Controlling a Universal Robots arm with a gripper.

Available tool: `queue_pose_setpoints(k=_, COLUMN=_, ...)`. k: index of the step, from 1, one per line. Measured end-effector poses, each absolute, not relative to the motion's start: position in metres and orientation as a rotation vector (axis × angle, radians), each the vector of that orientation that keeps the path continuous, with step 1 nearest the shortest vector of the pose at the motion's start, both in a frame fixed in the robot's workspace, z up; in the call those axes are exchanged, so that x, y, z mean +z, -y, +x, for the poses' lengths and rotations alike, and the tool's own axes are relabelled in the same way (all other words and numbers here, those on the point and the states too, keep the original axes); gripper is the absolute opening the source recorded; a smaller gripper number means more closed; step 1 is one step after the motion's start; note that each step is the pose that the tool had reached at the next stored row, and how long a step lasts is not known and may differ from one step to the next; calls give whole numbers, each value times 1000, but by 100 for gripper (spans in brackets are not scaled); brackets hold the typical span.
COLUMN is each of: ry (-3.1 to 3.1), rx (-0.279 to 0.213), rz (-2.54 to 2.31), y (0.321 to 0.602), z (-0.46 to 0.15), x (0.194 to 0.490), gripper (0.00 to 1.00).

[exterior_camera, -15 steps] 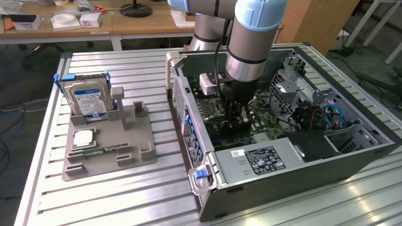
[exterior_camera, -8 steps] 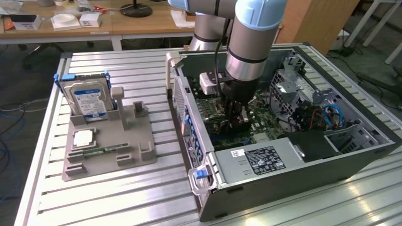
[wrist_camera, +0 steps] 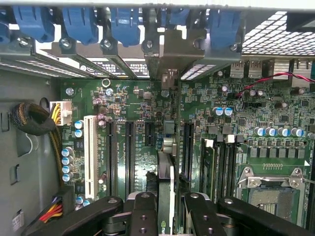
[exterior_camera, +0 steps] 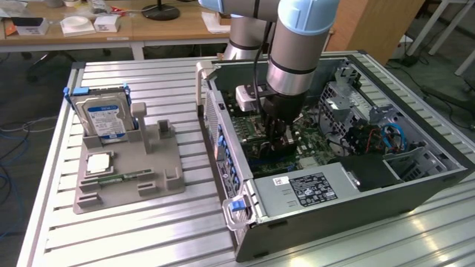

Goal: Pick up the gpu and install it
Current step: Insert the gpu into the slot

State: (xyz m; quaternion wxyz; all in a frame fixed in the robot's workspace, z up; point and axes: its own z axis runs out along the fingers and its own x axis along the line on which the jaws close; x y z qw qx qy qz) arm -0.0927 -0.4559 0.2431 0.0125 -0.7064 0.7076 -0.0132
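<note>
My gripper [exterior_camera: 281,144] reaches down into the open computer case [exterior_camera: 334,192], over the green motherboard [exterior_camera: 312,146]. In the wrist view the gpu [wrist_camera: 166,169] shows edge-on as a thin dark card between the two black fingers [wrist_camera: 143,209], and the gripper [wrist_camera: 167,201] is shut on it. The card stands upright over the motherboard [wrist_camera: 138,105], between two long black expansion slots [wrist_camera: 129,152], with its metal bracket end [wrist_camera: 170,78] toward the case's rear slot openings. Whether its lower edge sits in a slot is hidden.
Blue slot clips [wrist_camera: 78,22] line the case's rear wall. A cable bundle [wrist_camera: 34,120] lies beside the board, and the CPU socket [wrist_camera: 270,189] is near the card. On the table at the exterior view's left, a grey holder [exterior_camera: 130,178] carries a hard drive [exterior_camera: 104,114] and a memory stick [exterior_camera: 122,179].
</note>
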Motion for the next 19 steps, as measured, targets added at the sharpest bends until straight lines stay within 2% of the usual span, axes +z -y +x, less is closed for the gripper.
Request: queue_pose_setpoints(k=19, ry=-2206, rx=-41, rz=-2201, y=456, z=-93, x=244, gripper=26)
